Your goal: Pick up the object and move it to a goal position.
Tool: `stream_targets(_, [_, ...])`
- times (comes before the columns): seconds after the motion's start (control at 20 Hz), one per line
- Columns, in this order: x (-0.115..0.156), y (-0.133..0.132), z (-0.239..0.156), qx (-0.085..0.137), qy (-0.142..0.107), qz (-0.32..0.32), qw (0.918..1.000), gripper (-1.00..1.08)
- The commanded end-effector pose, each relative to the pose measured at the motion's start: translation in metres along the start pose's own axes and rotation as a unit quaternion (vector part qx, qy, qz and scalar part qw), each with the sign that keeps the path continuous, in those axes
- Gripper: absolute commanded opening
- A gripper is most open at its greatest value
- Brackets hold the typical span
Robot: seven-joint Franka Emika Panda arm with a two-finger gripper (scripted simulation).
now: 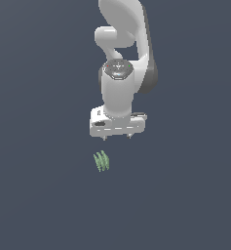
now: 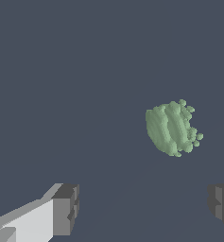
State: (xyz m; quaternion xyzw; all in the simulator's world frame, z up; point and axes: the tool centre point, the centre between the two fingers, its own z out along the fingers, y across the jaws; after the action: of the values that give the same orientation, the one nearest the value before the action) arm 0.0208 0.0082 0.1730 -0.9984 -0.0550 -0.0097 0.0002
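Note:
The object (image 1: pixel 102 161) is a tiny pale green thing of several thin ridged blades, lying on the dark grey floor. My white gripper (image 1: pixel 117 138) hangs above it and slightly toward the exterior view's right, not touching it. Its two short fingertips (image 1: pixel 104 138) stand wide apart with nothing between them, so it is open. In the wrist view the object (image 2: pixel 171 128) shows as a rounded green ridged lump, well clear of the two dark finger pads (image 2: pixel 66 208) and off the line between them.
The white arm (image 1: pixel 122 44) rises behind the gripper. Plain dark grey floor (image 1: pixel 39 195) fills everything else in both views.

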Motion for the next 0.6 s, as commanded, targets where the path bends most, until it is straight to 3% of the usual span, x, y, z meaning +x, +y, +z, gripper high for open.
stream_targets(0.0, [0.005, 0.007, 0.007, 0.0, -0.001, -0.016, 0.9999, 1.0])
stream_targets(0.55, [0.028, 0.05, 0.048, 0.0, -0.007, -0.111, 0.9938, 1.0])
